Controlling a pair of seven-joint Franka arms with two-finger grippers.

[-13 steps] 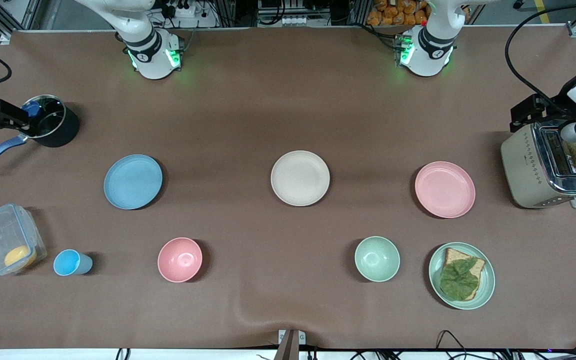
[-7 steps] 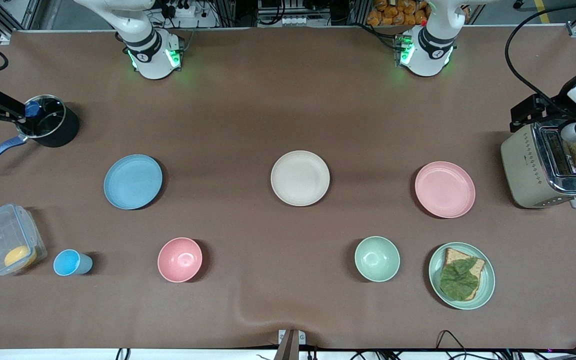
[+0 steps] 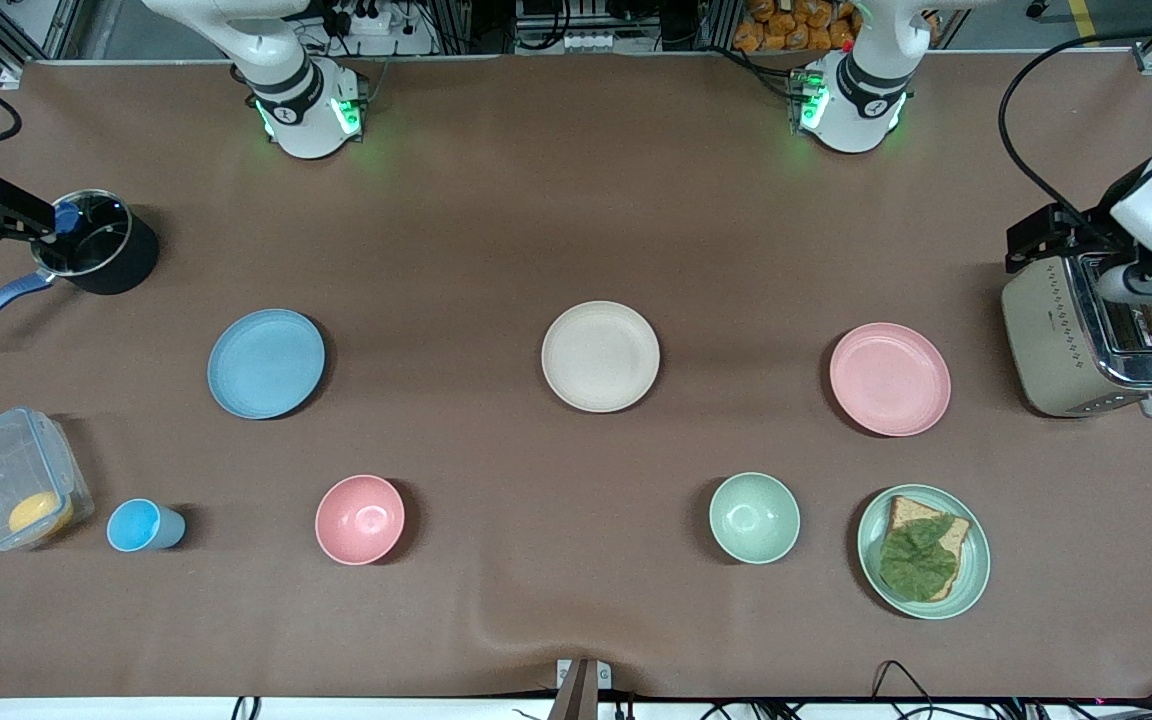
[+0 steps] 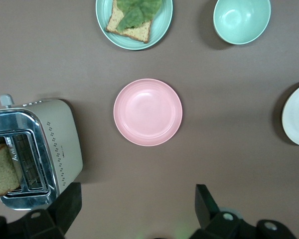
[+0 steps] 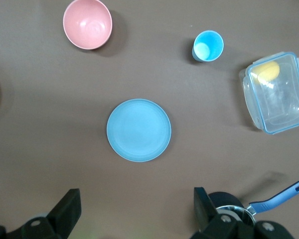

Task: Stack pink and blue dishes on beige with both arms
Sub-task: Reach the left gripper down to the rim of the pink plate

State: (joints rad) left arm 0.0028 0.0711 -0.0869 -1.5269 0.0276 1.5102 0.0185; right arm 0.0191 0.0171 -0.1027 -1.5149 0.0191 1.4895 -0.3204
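Two white arms raised high, each reaching out to its own end of the surface. Left tool (image 4: 134,209) aloft, fingers (image 4: 207,204) spread wide, holding nothing. Right tool (image 5: 134,209) likewise aloft, fingers (image 5: 70,206) spread wide, empty.

The front camera looks steeply down from high across the table toward both bases at twelve o'clock, while each wrist camera looks straight down from well above, the left sharing the pink plate (image 3: 890,379) (image 4: 147,112), the right sharing the blue plate (image 3: 266,363) (image 5: 138,130).
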